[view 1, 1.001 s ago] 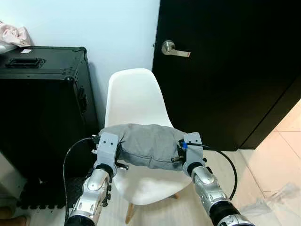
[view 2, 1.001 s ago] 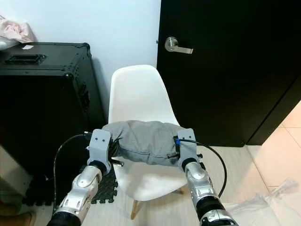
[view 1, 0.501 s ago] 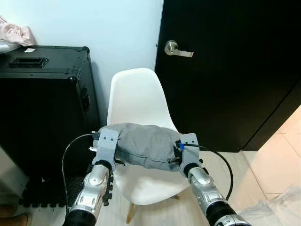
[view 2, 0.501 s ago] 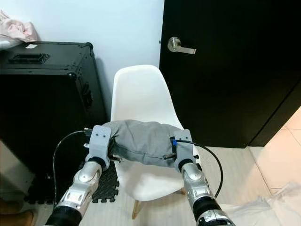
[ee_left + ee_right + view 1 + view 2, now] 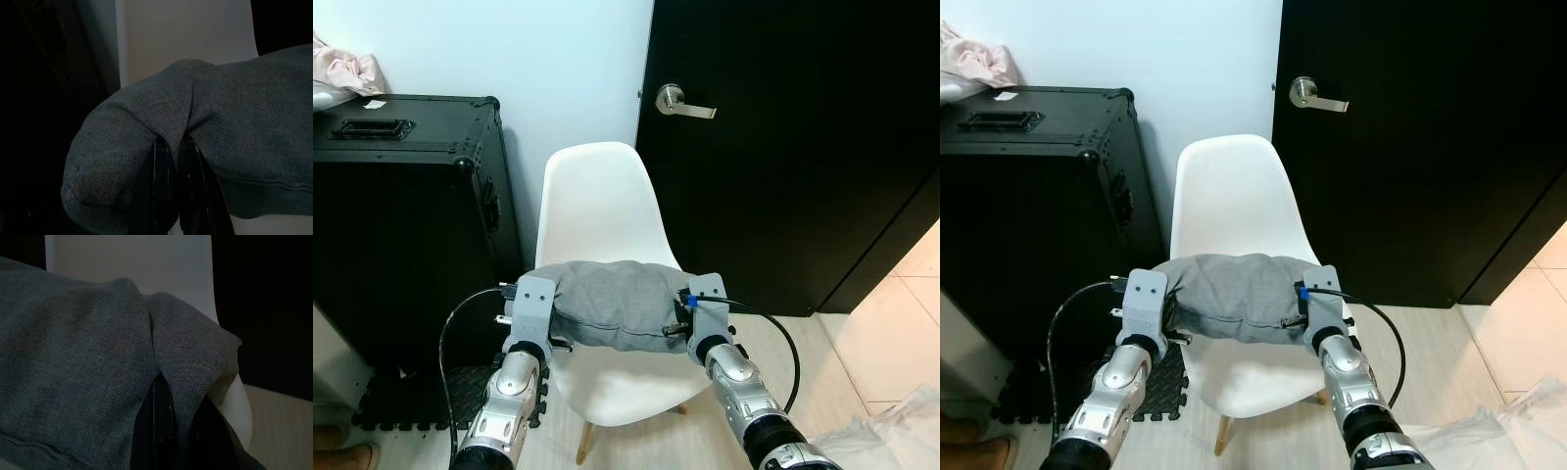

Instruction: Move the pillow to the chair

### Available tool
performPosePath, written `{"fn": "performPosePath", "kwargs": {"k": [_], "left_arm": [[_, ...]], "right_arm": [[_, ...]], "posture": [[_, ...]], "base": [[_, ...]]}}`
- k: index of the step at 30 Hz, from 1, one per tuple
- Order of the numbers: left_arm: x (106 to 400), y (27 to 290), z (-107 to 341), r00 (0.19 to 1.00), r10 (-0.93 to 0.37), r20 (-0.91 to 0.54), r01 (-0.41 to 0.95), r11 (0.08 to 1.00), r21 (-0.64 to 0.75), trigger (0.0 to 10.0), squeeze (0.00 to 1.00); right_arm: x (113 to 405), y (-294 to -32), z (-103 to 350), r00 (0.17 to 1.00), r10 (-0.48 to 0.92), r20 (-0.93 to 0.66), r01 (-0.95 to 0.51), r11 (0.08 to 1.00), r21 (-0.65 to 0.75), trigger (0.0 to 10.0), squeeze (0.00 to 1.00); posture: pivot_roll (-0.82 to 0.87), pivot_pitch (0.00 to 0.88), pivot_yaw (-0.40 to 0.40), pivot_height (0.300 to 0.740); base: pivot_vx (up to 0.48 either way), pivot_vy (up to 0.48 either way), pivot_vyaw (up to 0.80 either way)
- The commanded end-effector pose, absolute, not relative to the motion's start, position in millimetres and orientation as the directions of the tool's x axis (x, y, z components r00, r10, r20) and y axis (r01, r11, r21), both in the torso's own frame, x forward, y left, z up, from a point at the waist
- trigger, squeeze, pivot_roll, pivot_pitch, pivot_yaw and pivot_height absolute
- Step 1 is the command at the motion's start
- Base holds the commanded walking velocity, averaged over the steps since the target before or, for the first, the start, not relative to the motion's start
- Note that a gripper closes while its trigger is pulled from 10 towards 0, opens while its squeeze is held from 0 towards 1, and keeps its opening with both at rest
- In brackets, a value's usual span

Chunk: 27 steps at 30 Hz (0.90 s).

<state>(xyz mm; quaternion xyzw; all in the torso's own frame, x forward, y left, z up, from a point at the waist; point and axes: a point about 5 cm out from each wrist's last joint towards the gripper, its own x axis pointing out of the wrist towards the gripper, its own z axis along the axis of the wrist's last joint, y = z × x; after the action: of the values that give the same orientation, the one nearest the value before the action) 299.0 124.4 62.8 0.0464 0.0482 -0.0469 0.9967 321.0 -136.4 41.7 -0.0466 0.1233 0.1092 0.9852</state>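
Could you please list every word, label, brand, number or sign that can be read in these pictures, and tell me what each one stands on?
No text can be read anywhere in these pictures.
The small white slip on top of the black case: too small to tell whether it carries any writing.
The gray pillow, white chair, black door and both grippers, left gripper and right gripper: no lettering shows.
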Motion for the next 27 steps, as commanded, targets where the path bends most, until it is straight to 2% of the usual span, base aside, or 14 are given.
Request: {"fn": "performPosePath", "kwargs": {"k": [1,10,16,27], "left_arm": [[297,113,72,0.992,-0.125,-0.035,0.127,0.990,0.062,10.0,0.00],[290,117,69,0.992,-0.125,-0.030,0.126,0.991,0.044,10.0,0.00],[291,119,71,0.991,-0.129,-0.019,0.130,0.990,0.049,10.0,0.00],[296,106,79,0.986,-0.168,0.006,0.168,0.985,0.035,10.0,0.00]], "right_arm": [[325,-127,50,0.946,0.250,-0.205,-0.267,0.962,-0.058,10.0,0.00],[322,-131,47,0.945,0.247,-0.212,-0.266,0.962,-0.063,10.0,0.00],[322,-129,47,0.946,0.246,-0.210,-0.264,0.963,-0.060,10.0,0.00],[320,-132,46,0.950,0.233,-0.207,-0.250,0.966,-0.060,10.0,0.00]], "posture": [[0.08,0.047,-0.047,0.740],[0.08,0.046,-0.045,0.740],[0.07,0.036,-0.029,0.740],[0.07,0.027,-0.016,0.740]], "base": [[0.000,0.000,0.00],[0.000,0.000,0.00],[0.313,0.000,0.00],[0.403,0.000,0.00]]}}
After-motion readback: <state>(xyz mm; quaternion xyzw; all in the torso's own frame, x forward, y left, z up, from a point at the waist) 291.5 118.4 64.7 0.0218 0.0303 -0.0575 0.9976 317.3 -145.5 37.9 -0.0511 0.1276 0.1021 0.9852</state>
